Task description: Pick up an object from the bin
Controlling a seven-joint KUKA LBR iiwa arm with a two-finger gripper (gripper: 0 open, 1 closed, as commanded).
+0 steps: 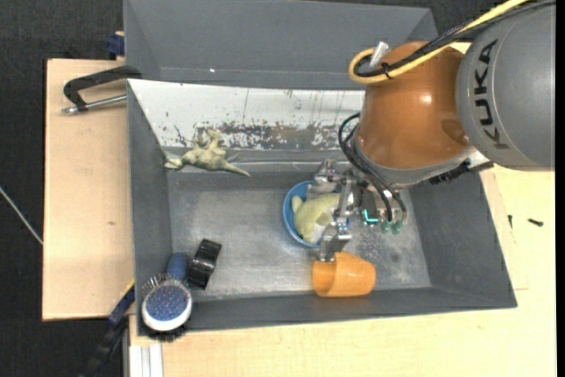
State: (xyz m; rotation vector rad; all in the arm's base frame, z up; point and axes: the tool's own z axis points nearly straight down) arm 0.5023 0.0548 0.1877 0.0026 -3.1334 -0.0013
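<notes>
Blue bowl (pixel 290 209) sits mid-bin (pixel 146 216) with a pale yellow lump (pixel 311 216) inside it. The pincer (pixel 335 229) hangs at the bowl's right rim, just above an orange cup (pixel 344 276) lying on its side by the front wall. Pincer open or closed? Can't tell. Off left: a tan toy dinosaur (pixel 207 156) at the back, and a black clip (pixel 203 262) and round blue brush (pixel 167 306) in the front corner.

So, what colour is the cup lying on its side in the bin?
The cup is orange, clearest in the camera view.
</notes>
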